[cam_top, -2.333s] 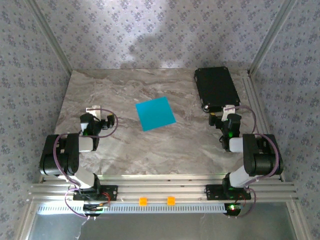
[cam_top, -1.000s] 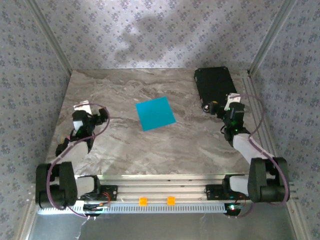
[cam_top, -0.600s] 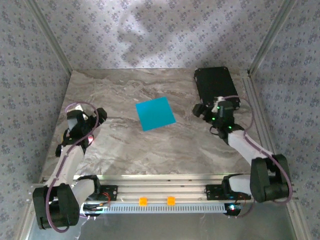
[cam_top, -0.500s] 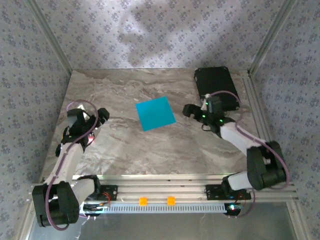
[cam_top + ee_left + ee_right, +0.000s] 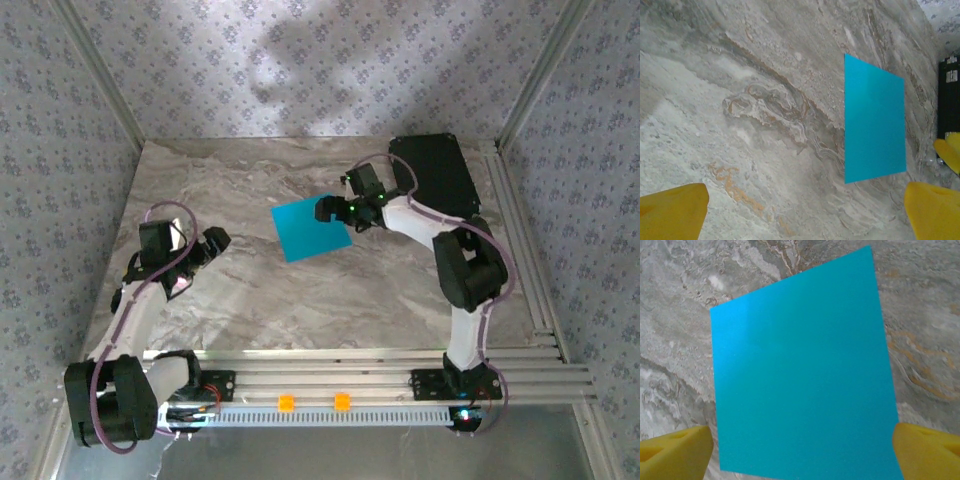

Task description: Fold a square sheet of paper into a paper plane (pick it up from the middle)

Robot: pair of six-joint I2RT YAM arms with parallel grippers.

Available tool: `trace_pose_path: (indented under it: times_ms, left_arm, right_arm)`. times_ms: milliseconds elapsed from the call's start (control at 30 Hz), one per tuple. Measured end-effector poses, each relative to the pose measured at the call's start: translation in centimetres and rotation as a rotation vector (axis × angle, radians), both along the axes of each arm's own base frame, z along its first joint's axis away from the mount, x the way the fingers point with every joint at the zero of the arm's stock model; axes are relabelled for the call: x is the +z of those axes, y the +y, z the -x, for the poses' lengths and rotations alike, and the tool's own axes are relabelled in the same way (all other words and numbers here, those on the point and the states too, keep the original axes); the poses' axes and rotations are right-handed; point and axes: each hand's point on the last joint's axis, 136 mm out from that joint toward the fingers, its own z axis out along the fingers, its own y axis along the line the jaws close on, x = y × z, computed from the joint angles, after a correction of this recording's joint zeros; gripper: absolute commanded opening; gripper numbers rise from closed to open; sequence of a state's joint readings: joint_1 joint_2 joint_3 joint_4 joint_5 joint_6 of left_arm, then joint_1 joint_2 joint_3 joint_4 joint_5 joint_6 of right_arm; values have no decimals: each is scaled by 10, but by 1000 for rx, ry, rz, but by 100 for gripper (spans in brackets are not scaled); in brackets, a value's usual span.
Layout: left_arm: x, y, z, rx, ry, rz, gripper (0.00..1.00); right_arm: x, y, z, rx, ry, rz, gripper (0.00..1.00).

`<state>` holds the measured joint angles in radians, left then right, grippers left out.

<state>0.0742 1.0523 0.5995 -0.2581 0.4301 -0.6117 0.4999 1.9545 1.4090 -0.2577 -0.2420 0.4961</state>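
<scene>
- My right claw [image 5: 331,208] swung from the black case [image 5: 432,175] to over the square sheet of paper [image 5: 310,228], centre frame; jaws wide, empty.
- My left claw [image 5: 212,242] is wide and empty too; pickup looks next.

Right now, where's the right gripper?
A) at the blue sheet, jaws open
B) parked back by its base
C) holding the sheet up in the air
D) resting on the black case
A: the right gripper hangs at the right edge of the square sheet of paper, which lies flat and unfolded on the table. In the right wrist view its yellow fingers stand wide apart.
</scene>
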Motion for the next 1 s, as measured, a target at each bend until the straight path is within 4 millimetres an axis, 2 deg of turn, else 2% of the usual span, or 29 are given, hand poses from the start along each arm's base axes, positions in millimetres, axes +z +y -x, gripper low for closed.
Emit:
trace_pose_path:
  times_ms: [200, 433, 600, 767, 833, 1000]
  left_arm:
    - [-7, -17, 4, -20, 38, -9, 100]
    - [-19, -13, -2, 23, 94, -28, 100]
    - [-19, -12, -6, 23, 103, -36, 100]
    - [-22, -15, 0, 2, 125, -36, 100]
    - [-20, -14, 6, -5, 126, -44, 100]
    - [7, -15, 15, -29, 34, -60, 100]
  right_arm:
    - [-16, 18, -17, 40, 62, 2, 92]
    - [-35, 25, -21, 55, 130, 18, 90]
    - [-36, 27, -26, 60, 149, 32, 89]
    - [-31, 31, -32, 61, 148, 33, 89]
    - [-30, 32, -32, 60, 147, 39, 89]
    - [-33, 34, -25, 62, 163, 53, 89]
